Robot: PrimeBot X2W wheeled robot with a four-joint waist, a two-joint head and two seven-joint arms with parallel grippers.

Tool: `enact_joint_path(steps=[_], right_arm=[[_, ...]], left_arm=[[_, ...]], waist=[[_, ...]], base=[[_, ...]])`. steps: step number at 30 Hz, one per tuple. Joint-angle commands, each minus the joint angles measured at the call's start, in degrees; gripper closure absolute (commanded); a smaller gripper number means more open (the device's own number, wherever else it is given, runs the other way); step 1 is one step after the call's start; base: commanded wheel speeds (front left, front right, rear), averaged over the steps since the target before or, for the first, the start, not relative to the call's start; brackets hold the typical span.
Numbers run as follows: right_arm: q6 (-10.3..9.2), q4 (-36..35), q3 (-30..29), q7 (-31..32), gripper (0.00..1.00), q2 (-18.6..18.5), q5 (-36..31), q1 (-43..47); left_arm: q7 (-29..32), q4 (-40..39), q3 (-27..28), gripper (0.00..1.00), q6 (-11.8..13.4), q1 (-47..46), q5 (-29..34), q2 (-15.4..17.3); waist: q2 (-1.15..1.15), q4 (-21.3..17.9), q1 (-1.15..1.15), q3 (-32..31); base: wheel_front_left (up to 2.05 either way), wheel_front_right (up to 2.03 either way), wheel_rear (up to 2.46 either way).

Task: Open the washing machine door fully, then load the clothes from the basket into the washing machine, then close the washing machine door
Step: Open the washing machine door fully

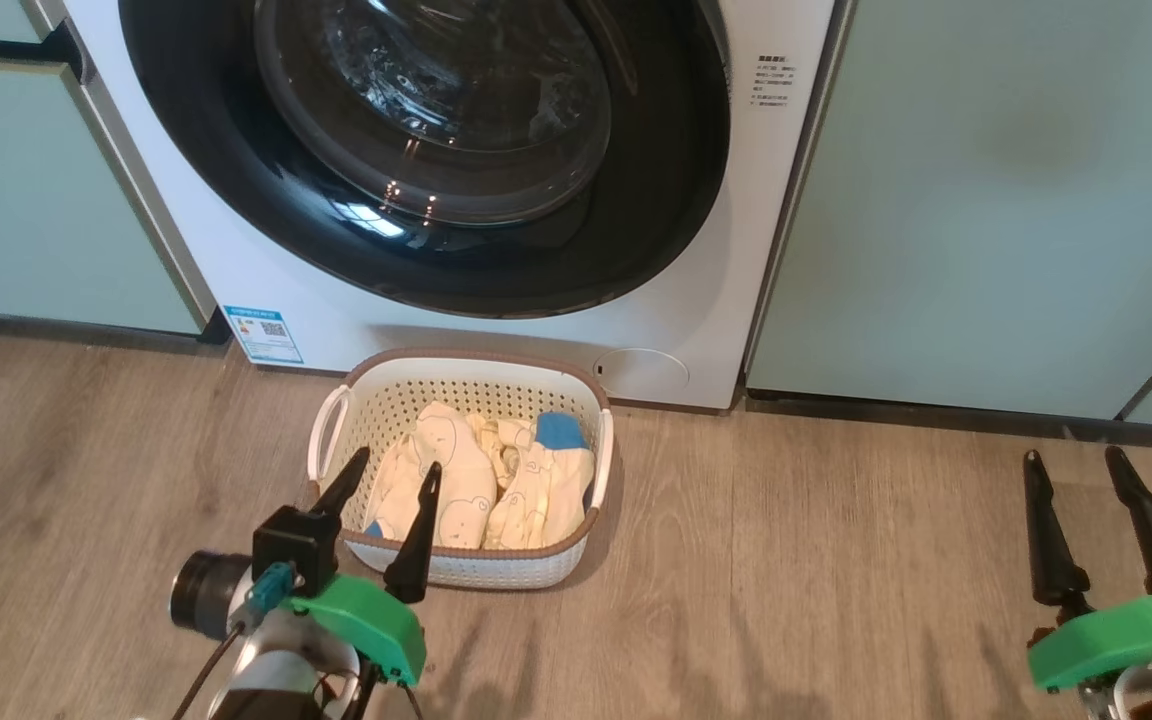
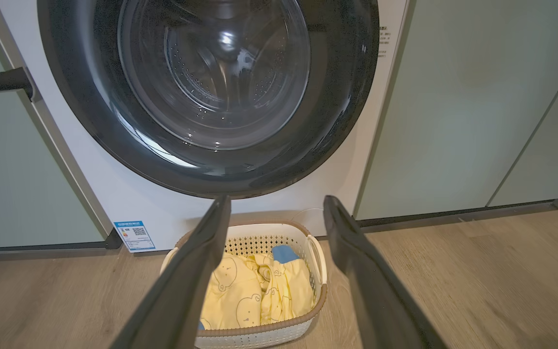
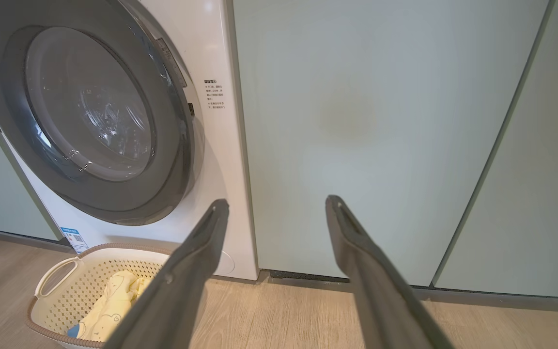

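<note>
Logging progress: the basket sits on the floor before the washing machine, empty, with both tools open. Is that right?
No: the basket is not empty; the head view shows the clothes in it. It sits on the floor before the washing machine, left tool and right tool open.

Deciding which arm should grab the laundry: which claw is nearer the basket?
Left. The left claw is by the near left corner of the basket; the right claw is over the floor, far off to its right.
</note>
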Motion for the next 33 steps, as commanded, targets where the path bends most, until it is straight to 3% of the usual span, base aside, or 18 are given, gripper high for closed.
enact_joint_path(steps=[1, 29, 30, 31, 33], right_arm=[[-0.17, -2.07, 1.31, -0.68, 0.00, -0.41, 0.43, -3.24], [-0.17, -2.29, 1.05, -0.68, 0.00, -0.52, 0.36, -3.66], [-0.17, -2.34, 1.01, -0.68, 0.42, -0.55, 0.37, -3.77], [-0.17, -2.36, 0.97, -0.68, 1.00, -0.58, 0.40, -3.87], [-0.17, -2.30, 0.94, -0.68, 1.00, -0.65, 0.70, -4.09]], left_arm=[[-0.60, -1.78, 2.41, 0.00, 0.17, -3.00, 0.13, 0.84], [-0.60, -3.11, 2.44, 0.00, -0.14, -3.45, 0.36, 0.47], [-0.60, -3.34, 2.41, 0.00, -0.19, -3.55, 0.33, 0.45], [-0.60, -3.71, 2.36, 0.00, -0.26, -3.65, 0.30, 0.42], [-0.60, -4.40, 2.22, 0.00, -0.34, -3.76, 0.36, 0.35]], waist=[[0.00, 0.01, 0.00, 0.01], [0.00, -0.11, 0.00, 1.24], [0.00, -0.08, 0.00, 1.41], [0.00, -0.06, 0.00, 1.58], [0.00, 0.02, 0.00, 2.03]], base=[[0.22, 0.22, -0.45], [0.01, 0.01, -0.02], [0.00, 0.00, 0.00], [0.00, 0.00, 0.00], [0.00, 0.00, 0.00]])
